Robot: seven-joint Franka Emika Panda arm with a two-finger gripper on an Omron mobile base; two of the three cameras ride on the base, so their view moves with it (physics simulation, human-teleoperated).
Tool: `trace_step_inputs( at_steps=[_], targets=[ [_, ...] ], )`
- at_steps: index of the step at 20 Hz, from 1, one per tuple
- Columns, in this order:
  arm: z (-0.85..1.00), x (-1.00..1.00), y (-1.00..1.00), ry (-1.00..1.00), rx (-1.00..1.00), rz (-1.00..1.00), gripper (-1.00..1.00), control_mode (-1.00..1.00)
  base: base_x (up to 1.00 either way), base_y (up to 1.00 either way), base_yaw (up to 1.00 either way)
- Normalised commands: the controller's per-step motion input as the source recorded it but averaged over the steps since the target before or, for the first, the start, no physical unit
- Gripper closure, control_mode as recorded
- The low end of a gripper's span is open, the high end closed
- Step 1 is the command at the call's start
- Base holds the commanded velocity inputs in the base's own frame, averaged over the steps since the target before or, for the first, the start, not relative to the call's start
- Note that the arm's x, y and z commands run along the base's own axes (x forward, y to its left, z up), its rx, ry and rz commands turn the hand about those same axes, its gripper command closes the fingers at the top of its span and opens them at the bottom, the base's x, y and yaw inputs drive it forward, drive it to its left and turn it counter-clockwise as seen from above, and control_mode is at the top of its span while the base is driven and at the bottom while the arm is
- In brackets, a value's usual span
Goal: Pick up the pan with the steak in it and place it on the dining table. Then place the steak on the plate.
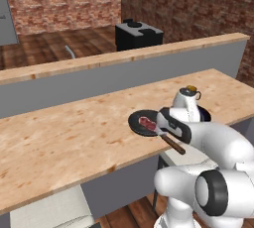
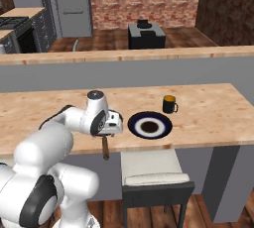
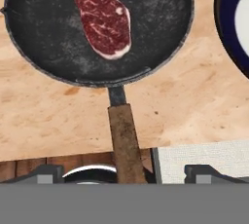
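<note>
In the hand view, the pan (image 3: 97, 28) is sitting flat on the dining table (image 3: 53, 116), filling the upper left of the frame, so step 1 of the 2 is looking finished. The steak (image 3: 103, 14) is lying inside it near the top centre, untouched, meaning the transfer is waiting to be done. The wooden handle (image 3: 124, 140) is running down the middle toward the gripper (image 3: 124, 172), whose fingertips (image 3: 46, 174) are standing wide on either side of it, gripping nothing. At the upper right edge, the plate (image 3: 224, 28) is resting just beside the pan, apart from it. In the right base view, that plate (image 2: 133, 123) is sitting bare right of the hand, with a dark mug (image 2: 169, 104) further right.
</note>
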Motion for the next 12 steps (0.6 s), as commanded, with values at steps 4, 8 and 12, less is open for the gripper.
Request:
trace_step_inputs(
  at_steps=[4,8,12],
  targets=[
    [0.34,0.13,0.04,-0.01,0.01,-0.04,-1.00,-1.00,0.00,0.00,0.00],
    [0.16,0.56,0.21,0.00,0.00,-0.05,-1.00,-1.00,0.00,0.00,0.00],
    [0.00,0.78,0.25,0.03,-0.02,-0.06,-1.00,-1.00,0.00,0.00,0.00]
  ],
)
